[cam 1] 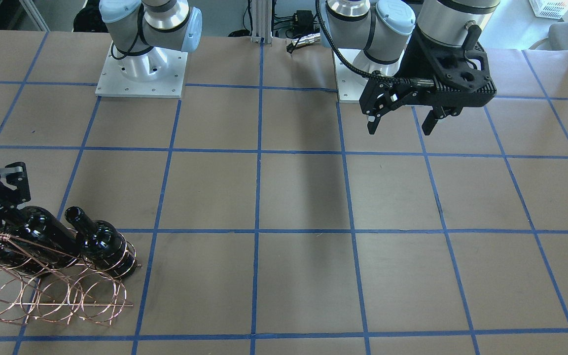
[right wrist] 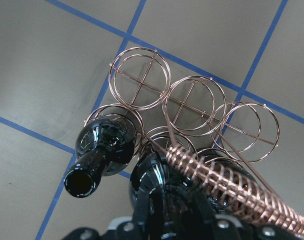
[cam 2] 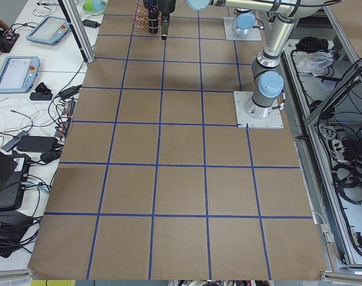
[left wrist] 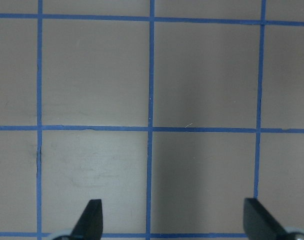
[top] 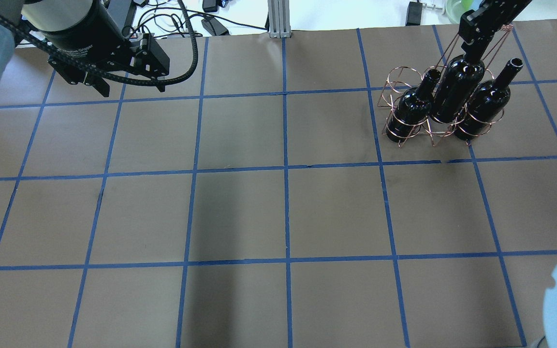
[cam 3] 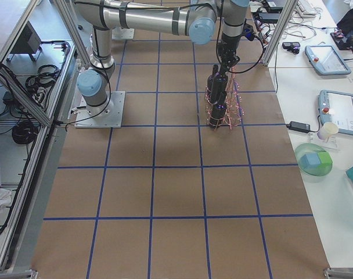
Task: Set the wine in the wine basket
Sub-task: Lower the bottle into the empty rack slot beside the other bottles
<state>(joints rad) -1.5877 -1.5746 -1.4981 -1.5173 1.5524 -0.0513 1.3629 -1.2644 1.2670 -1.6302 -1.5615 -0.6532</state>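
Note:
The copper wire wine basket (top: 401, 72) stands at the table's far right; its coiled handle (right wrist: 227, 185) crosses the lower right of the right wrist view. Two near-black wine bottles (top: 414, 108) (top: 484, 104) lean in its outer hoops. My right gripper (top: 472, 48) is shut on the neck of a third wine bottle (top: 455, 92), held tilted with its base at the middle hoops; I cannot tell whether it rests there. In the front view this gripper (cam 1: 0, 197) and bottle (cam 1: 42, 229) are at the lower left. My left gripper (cam 1: 400, 123) is open and empty high above the table, and also shows in the left wrist view (left wrist: 174, 217).
Several front hoops of the basket (cam 1: 52, 296) hold nothing. The brown table has a grid of blue tape lines (top: 285, 169). Cables and devices lie on the white bench beyond the far edge (top: 211, 19). The two arm bases (cam 1: 141, 74) stand on the robot's side.

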